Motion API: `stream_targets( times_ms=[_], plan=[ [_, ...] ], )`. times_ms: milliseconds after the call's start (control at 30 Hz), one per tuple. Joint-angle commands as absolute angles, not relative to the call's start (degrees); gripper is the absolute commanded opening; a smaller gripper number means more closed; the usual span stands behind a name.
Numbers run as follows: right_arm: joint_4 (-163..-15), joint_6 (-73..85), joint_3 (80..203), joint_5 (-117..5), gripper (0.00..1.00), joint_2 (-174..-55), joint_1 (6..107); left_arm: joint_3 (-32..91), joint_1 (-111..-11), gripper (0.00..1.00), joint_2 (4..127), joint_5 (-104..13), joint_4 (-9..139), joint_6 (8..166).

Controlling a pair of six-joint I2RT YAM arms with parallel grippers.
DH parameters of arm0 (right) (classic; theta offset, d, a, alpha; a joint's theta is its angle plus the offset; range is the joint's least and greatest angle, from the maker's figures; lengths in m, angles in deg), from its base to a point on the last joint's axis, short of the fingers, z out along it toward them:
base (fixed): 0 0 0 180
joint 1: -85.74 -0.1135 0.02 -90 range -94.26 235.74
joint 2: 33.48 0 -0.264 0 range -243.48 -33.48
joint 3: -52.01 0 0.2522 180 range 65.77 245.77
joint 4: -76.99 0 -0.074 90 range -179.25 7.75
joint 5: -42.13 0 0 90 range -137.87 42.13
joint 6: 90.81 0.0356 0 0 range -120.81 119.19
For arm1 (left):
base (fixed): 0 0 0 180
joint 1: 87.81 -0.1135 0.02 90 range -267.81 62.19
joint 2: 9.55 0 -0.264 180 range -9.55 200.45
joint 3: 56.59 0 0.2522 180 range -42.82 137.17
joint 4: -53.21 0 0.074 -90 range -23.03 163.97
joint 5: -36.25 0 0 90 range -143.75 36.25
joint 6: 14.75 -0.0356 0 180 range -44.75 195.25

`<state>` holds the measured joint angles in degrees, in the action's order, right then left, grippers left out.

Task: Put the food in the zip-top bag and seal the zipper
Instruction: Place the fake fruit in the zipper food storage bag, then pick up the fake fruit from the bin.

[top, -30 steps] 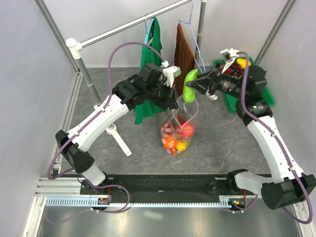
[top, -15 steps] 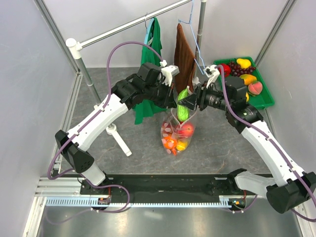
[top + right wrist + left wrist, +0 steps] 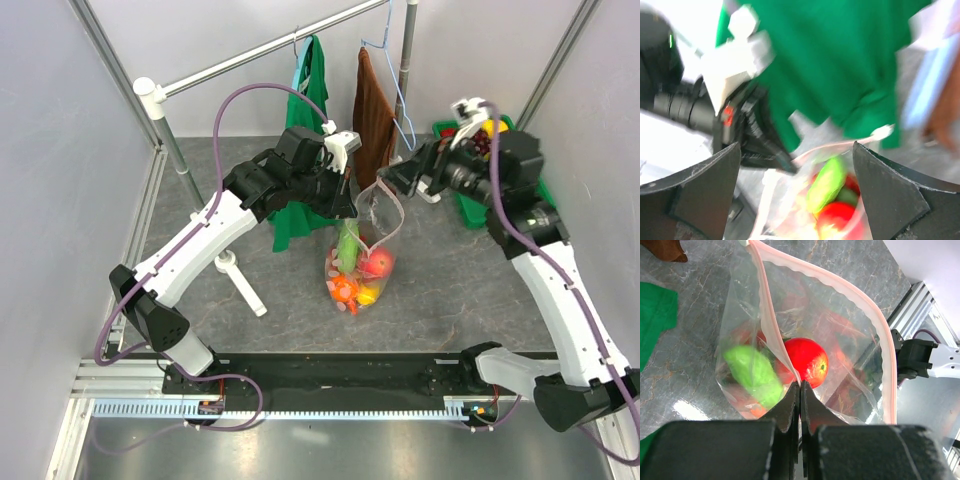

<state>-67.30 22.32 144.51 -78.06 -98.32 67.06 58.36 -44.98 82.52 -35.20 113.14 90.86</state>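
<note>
The zip-top bag point(image 3: 366, 255) hangs upright with its mouth open. My left gripper point(image 3: 349, 206) is shut on its rim; in the left wrist view the jaws point(image 3: 800, 386) pinch the plastic beside the pink zipper point(image 3: 875, 322). Inside lie a red apple point(image 3: 808, 359), a long green food point(image 3: 754, 372) and orange and yellow pieces point(image 3: 350, 291). My right gripper point(image 3: 394, 184) is open and empty just above the bag's right rim. Its blurred wrist view point(image 3: 797, 147) looks down on the green food point(image 3: 827, 182) and a red fruit point(image 3: 837, 217) in the bag.
A green tray point(image 3: 466, 207) with yellow fruit point(image 3: 488, 129) and grapes point(image 3: 480, 146) sits at the back right, mostly behind my right arm. A green cloth point(image 3: 305, 110) and a brown towel point(image 3: 372, 110) hang from the rack point(image 3: 250, 58). A white stand point(image 3: 240, 277) lies left of the bag.
My right gripper carried the green food over the bag, let it go, and drew back up and to the right. The green food now lies inside the bag. My left gripper kept holding the rim.
</note>
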Motion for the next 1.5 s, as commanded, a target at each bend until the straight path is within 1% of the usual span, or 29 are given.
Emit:
stream_targets(
  times_ms=[0,33,100,133,200,233,300,333,400,433,467,533,567,600,633,667,700,800,867,967,1133,1267,1467],
  plan=[
    [-60.8,18.5,149.8,-79.4,0.98,-98.6,74.5,60.8,-45.3,0.02,80.3,-35.2,111.7,90.6],
    [-58.9,17.5,151.0,-80.1,0.98,-98.8,78.4,60.9,-45.3,0.02,80.2,-35.2,111.6,90.5],
    [-53.1,12.8,150.9,-81.8,0.96,-98.9,82.6,60.7,-45.3,0.02,80.3,-34.9,111.7,90.5],
    [-51.7,11.1,149.5,-82.4,0.96,-98.5,87.5,60.6,-45.3,0.02,80.1,-34.5,111.8,90.5],
    [-48.7,7.1,147.1,-85.6,0.95,-97.6,92.7,60.4,-45.3,0.02,80.2,-34.2,111.7,90.6],
    [-48.0,2.9,146.3,-86.1,0.95,-97.5,97.8,60.3,-45.3,0.02,80.2,-34.2,111.8,90.6],
    [-47.2,-1.9,144.1,-88.9,0.95,-98.2,103.1,60.2,-45.3,0.02,80.0,-34.0,111.8,90.6],
    [-47.1,-6.4,143.6,-88.7,0.95,-99.1,107.2,60.2,-45.3,0.02,80.0,-33.9,111.8,90.6],
    [-47.2,-11.6,143.6,-87.6,0.93,-104.1,109.7,60.2,-45.3,0.02,79.9,-33.8,111.7,90.5],
    [-47.2,-13.7,144.3,-84.6,0.93,-106.6,110.8,60.2,-45.3,0.02,79.8,-33.8,111.8,90.5],
    [-47.6,-18.1,145.2,-83.4,0.92,-112.4,110.9,60.2,-45.3,0.02,79.8,-33.8,111.7,90.5],
    [-46.7,-21.2,151.4,-78.9,0.91,-119.3,111.0,60.1,-45.3,0.02,80.0,-33.9,111.8,90.4],
    [-46.6,-23.2,154.0,-77.5,0.90,-126.6,110.7,60.0,-45.3,0.02,80.0,-34.0,111.7,90.4],
    [-43.6,-24.6,161.1,-76.4,0.89,-130.6,110.4,59.8,-45.3,0.02,80.1,-33.9,111.8,90.5],
    [-42.7,-25.2,164.5,-75.6,0.88,-134.3,110.2,59.8,-45.3,0.02,80.2,-33.9,111.7,90.5],
    [-41.5,-26.5,168.0,-72.7,0.87,-141.3,109.7,59.7,-45.3,0.02,80.2,-34.0,111.7,90.5],
    [-39.0,-27.1,174.9,-71.9,0.86,-144.7,109.4,59.6,-45.3,0.02,80.2,-34.1,111.7,90.6],
    [-39.0,-28.9,183.2,-68.1,0.86,-153.7,107.9,58.9,-45.3,0.02,80.0,-34.5,111.6,90.5],
    [-39.2,-30.4,185.9,-66.6,0.86,-158.2,105.9,58.5,-45.4,0.02,80.0,-34.6,111.7,90.4],
    [-40.6,-32.3,188.6,-61.9,0.85,-162.4,102.8,58.4,-45.4,0.02,80.1,-34.6,111.8,89.9],
    [-44.2,-33.5,189.0,-52.9,0.84,-166.5,99.2,58.3,-45.4,0.02,80.2,-35.2,112.0,89.6],
    [-44.3,-33.9,191.4,-49.5,0.84,-171.2,99.0,58.0,-45.4,0.02,80.4,-35.5,112.1,89.6],
    [-44.6,-34.2,191.1,-48.2,0.84,-172.9,99.0,57.9,-45.4,0.02,80.9,-35.2,112.1,89.7]
  ],
)
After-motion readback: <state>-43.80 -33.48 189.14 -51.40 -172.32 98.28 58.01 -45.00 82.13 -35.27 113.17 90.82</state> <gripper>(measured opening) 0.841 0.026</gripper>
